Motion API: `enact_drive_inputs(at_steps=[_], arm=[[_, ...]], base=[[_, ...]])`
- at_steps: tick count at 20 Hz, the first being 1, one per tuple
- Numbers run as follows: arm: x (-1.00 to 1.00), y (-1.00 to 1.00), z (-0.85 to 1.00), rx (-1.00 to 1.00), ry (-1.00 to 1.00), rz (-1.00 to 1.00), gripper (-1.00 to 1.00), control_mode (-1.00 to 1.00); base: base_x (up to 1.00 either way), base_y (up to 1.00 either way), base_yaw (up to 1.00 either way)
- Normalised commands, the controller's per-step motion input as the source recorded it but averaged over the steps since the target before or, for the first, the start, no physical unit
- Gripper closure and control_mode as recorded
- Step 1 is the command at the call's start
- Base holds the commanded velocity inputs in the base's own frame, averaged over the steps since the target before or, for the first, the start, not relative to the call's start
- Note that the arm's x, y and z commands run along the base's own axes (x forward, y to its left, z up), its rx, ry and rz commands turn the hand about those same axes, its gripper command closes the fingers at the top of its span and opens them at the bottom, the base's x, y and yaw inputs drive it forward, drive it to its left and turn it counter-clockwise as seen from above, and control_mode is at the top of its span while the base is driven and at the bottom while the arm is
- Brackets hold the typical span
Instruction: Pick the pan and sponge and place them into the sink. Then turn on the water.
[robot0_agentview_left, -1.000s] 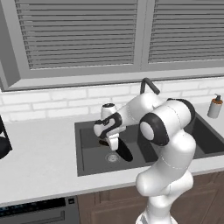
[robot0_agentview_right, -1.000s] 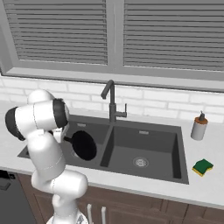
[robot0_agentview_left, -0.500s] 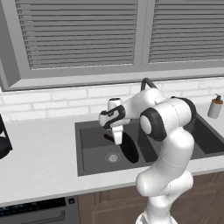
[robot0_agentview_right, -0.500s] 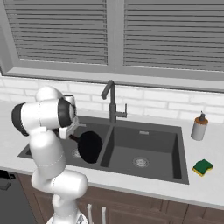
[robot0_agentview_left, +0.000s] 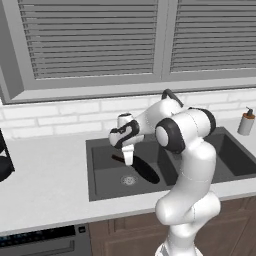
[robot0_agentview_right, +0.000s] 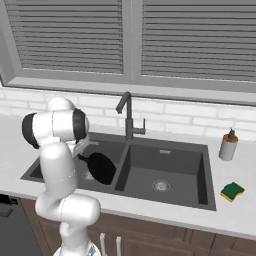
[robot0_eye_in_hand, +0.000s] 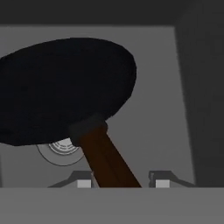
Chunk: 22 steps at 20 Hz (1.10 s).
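Two jaws are seen parted beside the pan (robot0_eye_in_hand: 61, 87) handle, not clamping it; the pan is leaned inside the sink (robot0_agentview_right: 202, 165); the sponge (robot0_agentview_right: 232, 190) is left on the worktop (robot0_agentview_right: 235, 215).

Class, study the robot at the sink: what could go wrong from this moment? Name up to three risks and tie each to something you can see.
1. The pan leans tilted in the left basin of the sink; once let go, it may slide or tip.
2. In the hand view the handle lies between the fingertips of the hand; a crooked withdrawal could drag it.
3. The sponge lies on the counter near the front edge; a clumsy grasp might push it off.
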Motion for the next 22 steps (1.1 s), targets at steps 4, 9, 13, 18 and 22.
enact_drive_inputs(at_steps=[4, 9, 13, 18, 22], arm=[[0.0, 0.0, -0.66, 0.0, 0.01, -0.04, 1.0, -1.0], [0.0, 0.0, -0.67, 0.0, 0.0, -0.02, 1.0, -1.0], [0.0, 0.0, -0.69, 0.0, 0.01, 0.0, 1.0, -1.0], [0.0, 0.0, -0.67, 0.0, 0.03, 0.0, 1.0, -1.0], [0.0, 0.01, -0.59, 0.0, 0.0, 0.0, 1.0, -1.0]], base=[[0.0, 0.0, 0.0], [0.0, 0.0, 0.0], [0.0, 0.0, 0.0], [0.0, 0.0, 0.0], [0.0, 0.0, 0.0]])
